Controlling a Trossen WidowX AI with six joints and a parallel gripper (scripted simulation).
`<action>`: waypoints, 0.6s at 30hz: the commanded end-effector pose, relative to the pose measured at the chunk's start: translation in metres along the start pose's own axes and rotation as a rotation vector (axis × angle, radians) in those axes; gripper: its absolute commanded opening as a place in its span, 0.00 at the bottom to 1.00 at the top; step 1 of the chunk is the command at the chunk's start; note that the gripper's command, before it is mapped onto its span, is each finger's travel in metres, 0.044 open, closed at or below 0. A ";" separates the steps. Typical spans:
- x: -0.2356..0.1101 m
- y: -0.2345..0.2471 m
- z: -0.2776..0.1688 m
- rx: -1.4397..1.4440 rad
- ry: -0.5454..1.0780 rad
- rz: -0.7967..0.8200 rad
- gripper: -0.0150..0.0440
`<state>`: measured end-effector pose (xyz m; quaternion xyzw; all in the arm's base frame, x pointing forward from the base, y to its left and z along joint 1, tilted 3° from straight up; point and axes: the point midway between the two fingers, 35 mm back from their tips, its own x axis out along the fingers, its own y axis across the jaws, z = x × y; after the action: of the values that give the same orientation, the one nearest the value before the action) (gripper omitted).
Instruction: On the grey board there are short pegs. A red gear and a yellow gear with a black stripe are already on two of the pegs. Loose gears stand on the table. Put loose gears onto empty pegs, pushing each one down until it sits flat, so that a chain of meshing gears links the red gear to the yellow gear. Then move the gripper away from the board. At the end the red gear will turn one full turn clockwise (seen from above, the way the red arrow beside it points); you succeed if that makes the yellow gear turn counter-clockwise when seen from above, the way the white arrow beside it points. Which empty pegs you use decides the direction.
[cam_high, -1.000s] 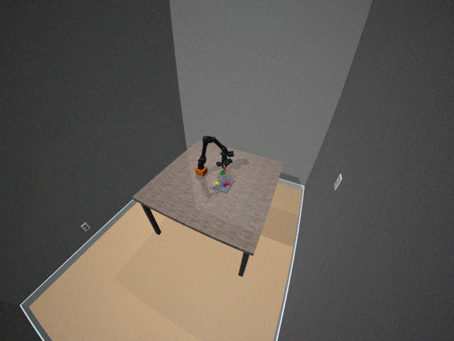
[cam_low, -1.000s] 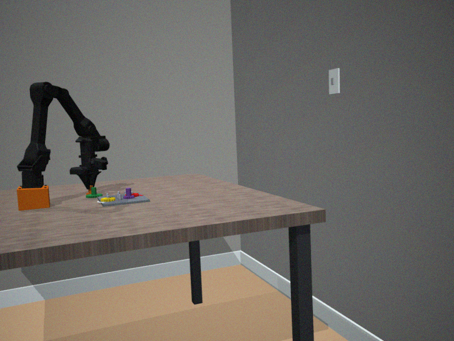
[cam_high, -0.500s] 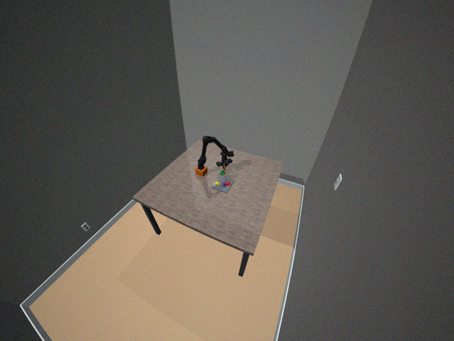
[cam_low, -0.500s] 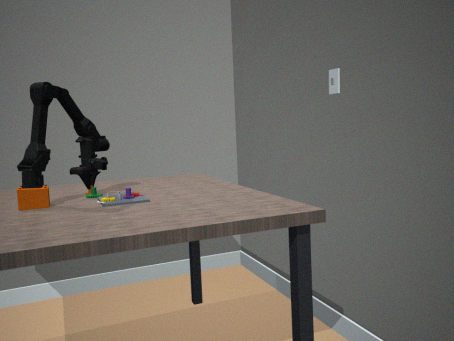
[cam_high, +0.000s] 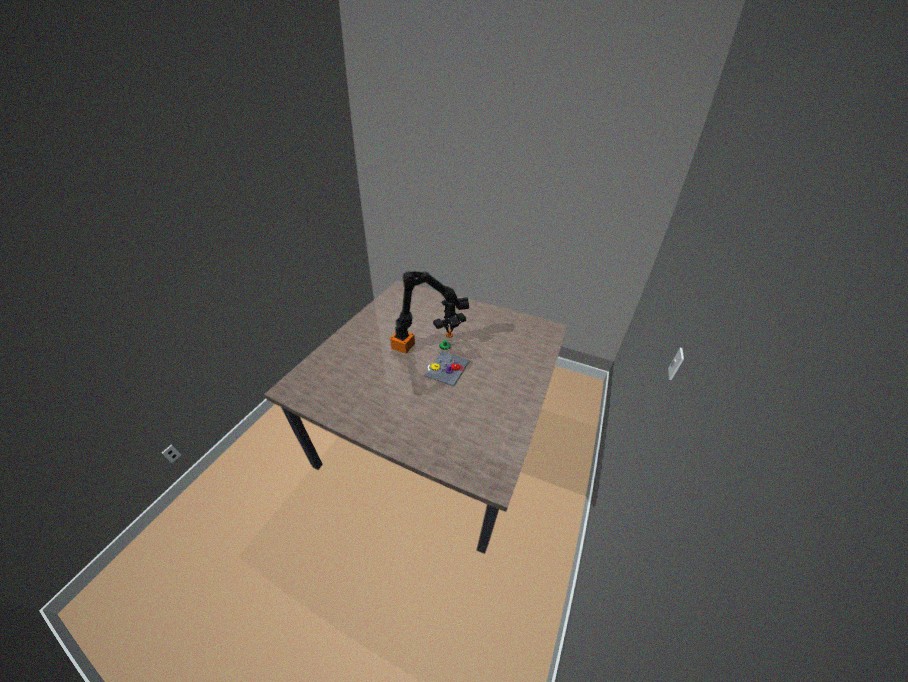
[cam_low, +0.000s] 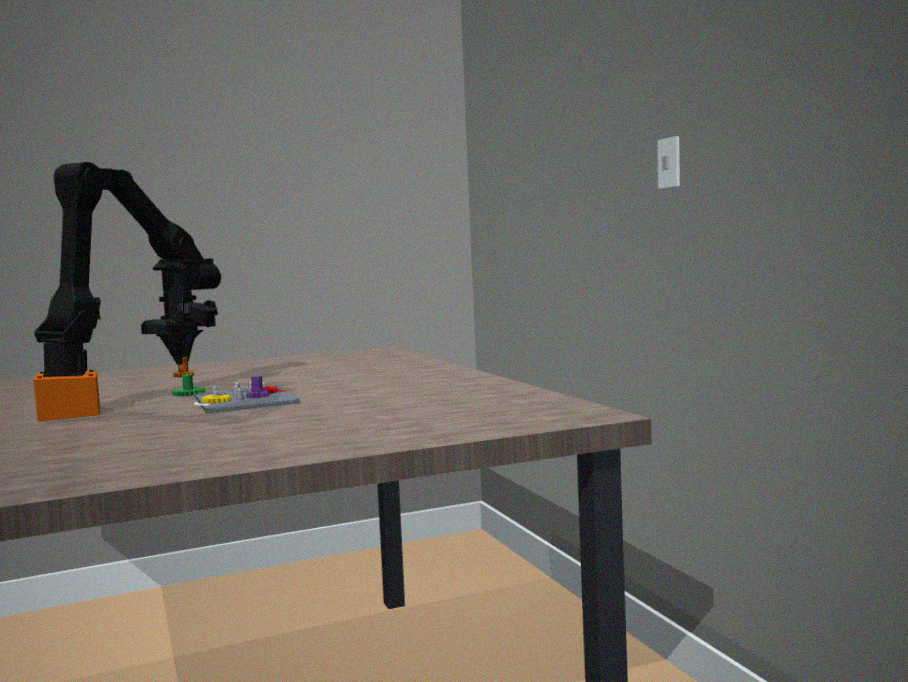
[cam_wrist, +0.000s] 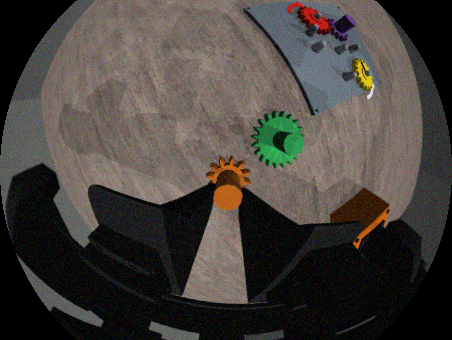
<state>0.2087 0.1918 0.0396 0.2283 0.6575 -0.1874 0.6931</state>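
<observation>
My gripper (cam_high: 449, 328) (cam_low: 181, 360) (cam_wrist: 227, 190) is shut on the orange gear's (cam_low: 183, 369) (cam_wrist: 228, 198) upright handle and holds it slightly above the table. The larger green gear (cam_high: 445, 345) (cam_low: 187, 383) (cam_wrist: 266, 132) stands on the table between the orange gear and the grey board (cam_high: 447, 379) (cam_low: 284, 402) (cam_wrist: 280, 25). On the board, a purple gear (cam_low: 256, 384) (cam_wrist: 345, 24) sits beside the red gear (cam_high: 455, 367) (cam_wrist: 310, 17). The yellow gear (cam_high: 435, 367) (cam_low: 215, 399) (cam_wrist: 360, 74) sits at the other side. Several empty pegs (cam_wrist: 319, 47) (cam_wrist: 348, 76) stand between them.
The arm's orange base block (cam_high: 402, 343) (cam_low: 66, 397) (cam_wrist: 356, 207) stands on the wooden table (cam_high: 367, 389) (cam_low: 411, 418) (cam_wrist: 150, 85), left of the board in the top and exterior views. The red arrow (cam_wrist: 289, 8) and white arrow (cam_wrist: 371, 92) lie beside their gears.
</observation>
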 end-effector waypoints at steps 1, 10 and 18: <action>-0.015 0.003 0.002 -0.004 -0.006 0.008 0.25; -0.041 0.003 0.004 -0.004 -0.006 0.008 0.25; -0.064 0.001 0.005 -0.004 -0.006 0.008 0.25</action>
<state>0.2090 0.1881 0.0904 0.2280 0.6573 -0.1871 0.6935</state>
